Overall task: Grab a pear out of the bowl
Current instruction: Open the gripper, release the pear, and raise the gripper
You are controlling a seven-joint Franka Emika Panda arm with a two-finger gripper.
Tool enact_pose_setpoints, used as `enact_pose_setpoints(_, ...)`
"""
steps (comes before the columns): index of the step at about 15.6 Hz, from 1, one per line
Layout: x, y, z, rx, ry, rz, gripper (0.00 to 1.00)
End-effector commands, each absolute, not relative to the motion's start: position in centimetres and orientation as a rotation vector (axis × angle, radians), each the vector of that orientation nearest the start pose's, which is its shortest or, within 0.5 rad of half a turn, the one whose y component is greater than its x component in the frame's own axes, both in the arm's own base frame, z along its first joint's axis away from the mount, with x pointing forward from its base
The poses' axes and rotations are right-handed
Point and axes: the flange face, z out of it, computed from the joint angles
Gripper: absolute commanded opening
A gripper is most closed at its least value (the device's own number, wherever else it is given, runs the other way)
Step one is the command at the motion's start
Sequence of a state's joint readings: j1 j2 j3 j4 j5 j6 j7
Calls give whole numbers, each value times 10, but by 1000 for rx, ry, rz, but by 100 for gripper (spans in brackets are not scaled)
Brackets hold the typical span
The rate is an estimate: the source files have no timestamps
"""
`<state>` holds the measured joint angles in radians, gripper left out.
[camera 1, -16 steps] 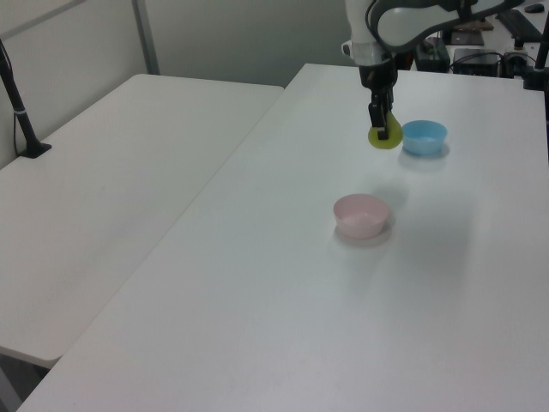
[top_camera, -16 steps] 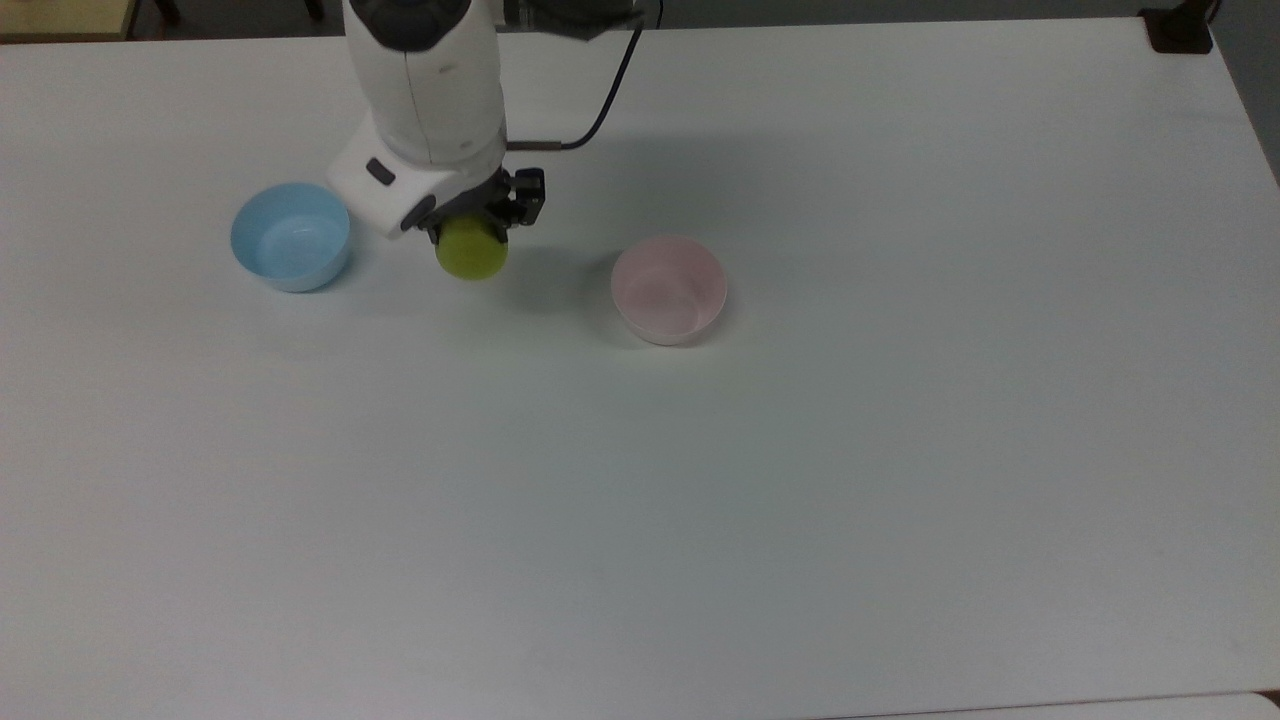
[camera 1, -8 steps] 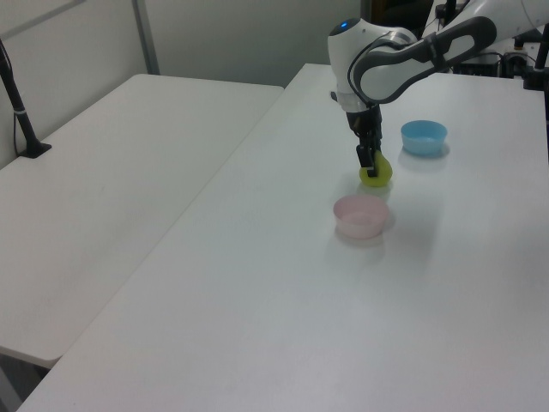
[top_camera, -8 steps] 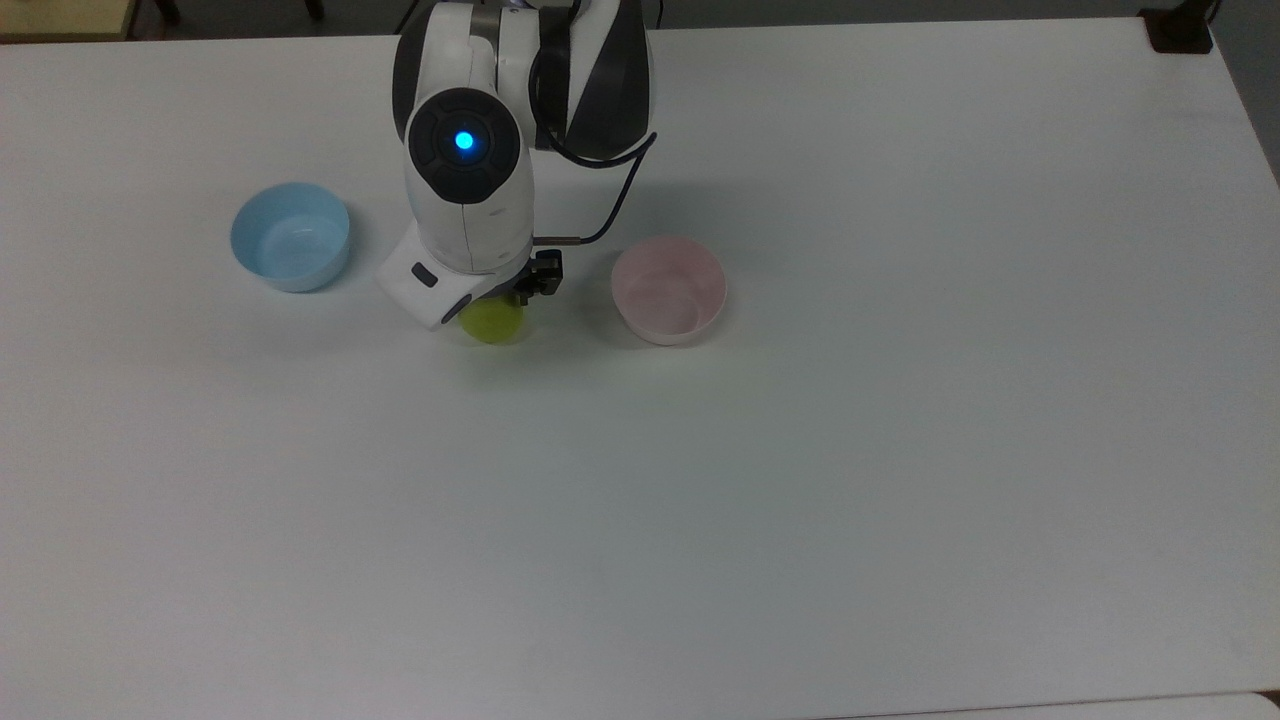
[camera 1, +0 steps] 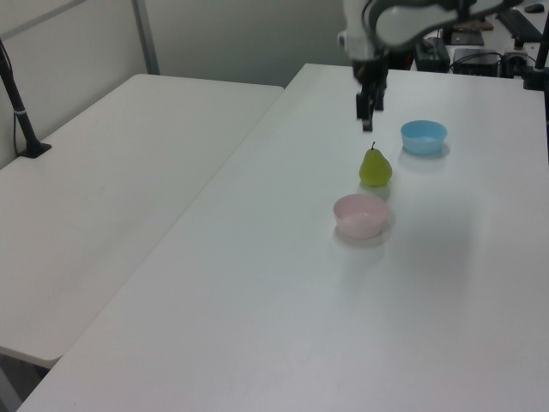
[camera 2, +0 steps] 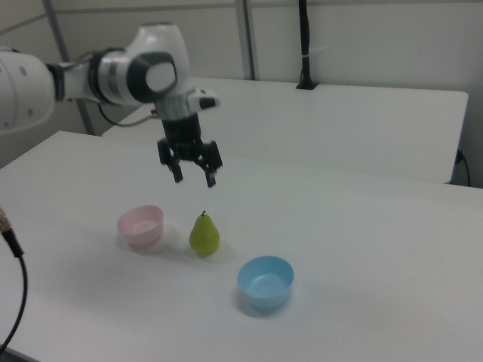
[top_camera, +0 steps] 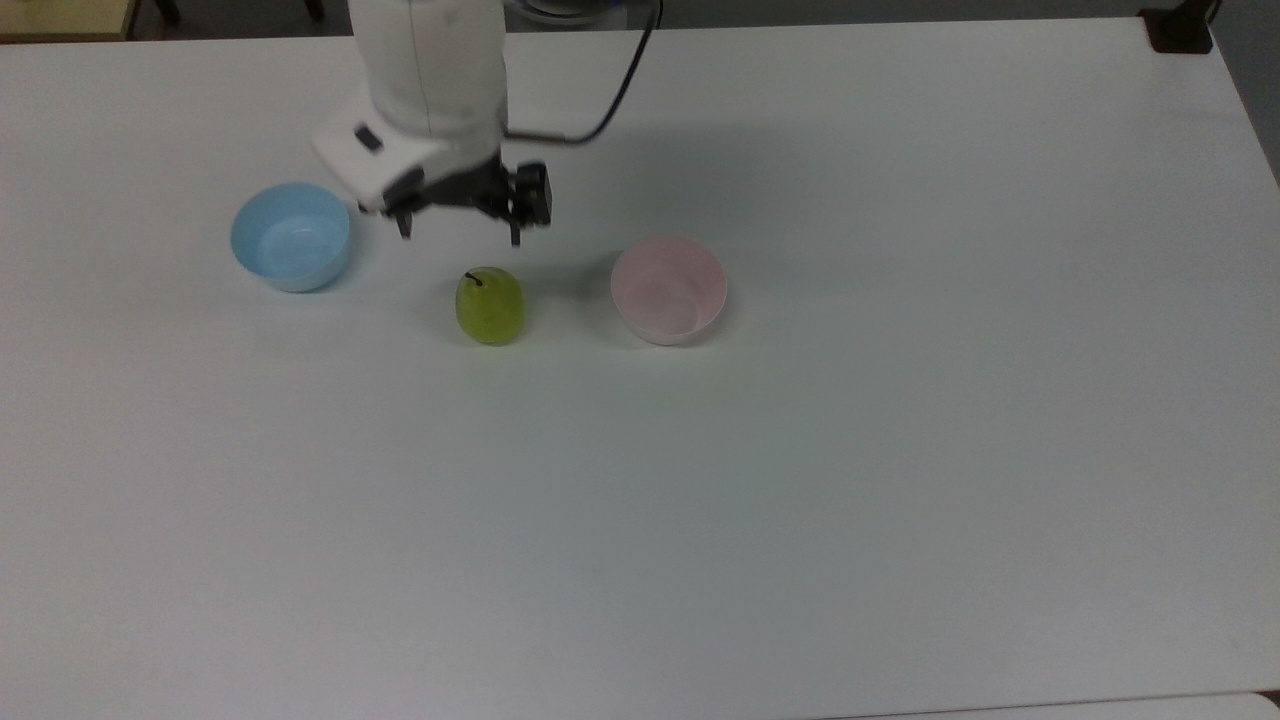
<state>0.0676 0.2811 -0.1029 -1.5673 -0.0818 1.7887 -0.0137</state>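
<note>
The yellow-green pear (top_camera: pixel 490 305) (camera 1: pixel 375 167) (camera 2: pixel 204 235) stands upright on the white table, stem up, between the two bowls and touching neither. The pale pink bowl (top_camera: pixel 668 290) (camera 1: pixel 361 215) (camera 2: pixel 141 225) holds nothing. My gripper (top_camera: pixel 458 230) (camera 1: pixel 367 109) (camera 2: pixel 194 175) hangs open well above the pear, fingers spread and pointing down, with nothing between them.
A light blue bowl (top_camera: pixel 290 236) (camera 1: pixel 424 136) (camera 2: pixel 266 282), also with nothing in it, sits on the pear's other side. The white table (top_camera: pixel 700 520) stretches wide around these things. A second white table (camera 1: pixel 111 180) adjoins it. A black cable (top_camera: pixel 620 80) trails from the arm.
My gripper came down with the pear, set it on the table between the bowls, opened, and has risen away. The pear now stands free.
</note>
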Motion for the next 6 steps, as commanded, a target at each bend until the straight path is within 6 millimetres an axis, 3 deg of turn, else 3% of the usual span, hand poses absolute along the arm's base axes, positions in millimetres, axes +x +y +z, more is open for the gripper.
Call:
enact_pose_setpoints(1, 586, -23, 546, -3237, 51, 80, 100)
enact_pose_setpoints(3, 567, -23, 569, -3223, 43, 70, 100)
enact_pose_setpoints(6, 563, -25, 576, -3212, 53, 58, 100)
